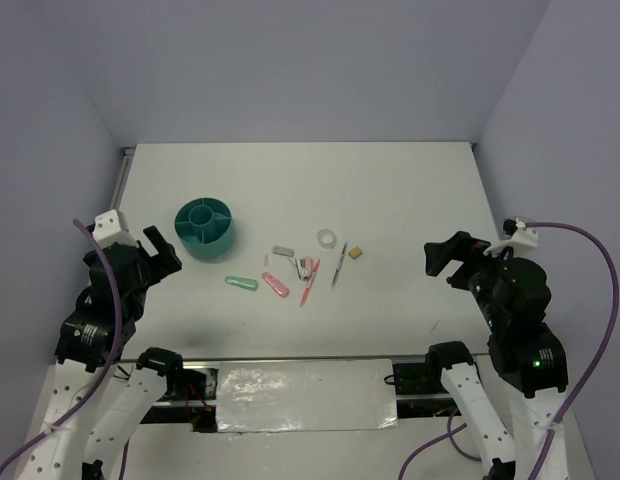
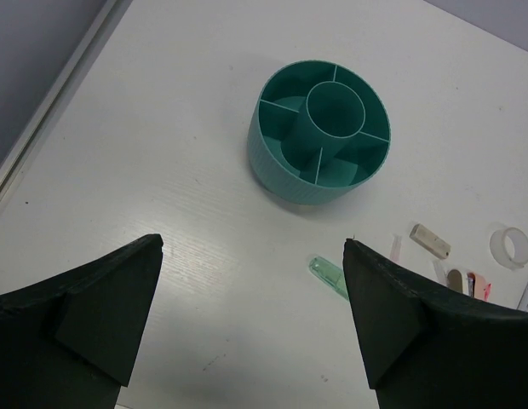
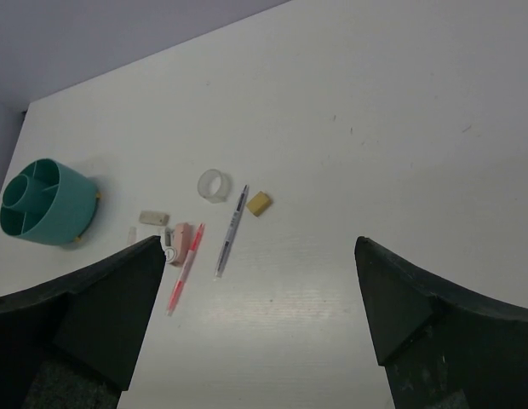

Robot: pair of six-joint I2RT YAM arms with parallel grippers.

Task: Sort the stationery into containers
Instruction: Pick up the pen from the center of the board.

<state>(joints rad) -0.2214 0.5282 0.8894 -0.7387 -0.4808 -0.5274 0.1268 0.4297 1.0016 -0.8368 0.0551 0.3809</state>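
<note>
A round teal organiser cup (image 1: 204, 226) with a central ring and divided compartments stands on the white table; it also shows in the left wrist view (image 2: 319, 131) and the right wrist view (image 3: 45, 202). Right of it lie a mint-green eraser (image 1: 241, 284), a pink eraser (image 1: 275, 285), a red-pink pen (image 1: 309, 282), a thin grey pen (image 1: 338, 264), a clear tape ring (image 1: 327, 238), a tan block (image 1: 357, 253) and a grey block (image 1: 282, 250). My left gripper (image 1: 162, 252) is open and empty, left of the cup. My right gripper (image 1: 446, 256) is open and empty, right of the items.
A small white-and-pink item (image 1: 306, 268) lies beside the red-pink pen. A metal rail (image 1: 122, 175) runs along the table's left edge. Purple-grey walls close the back and sides. A shiny plate (image 1: 305, 395) sits between the arm bases.
</note>
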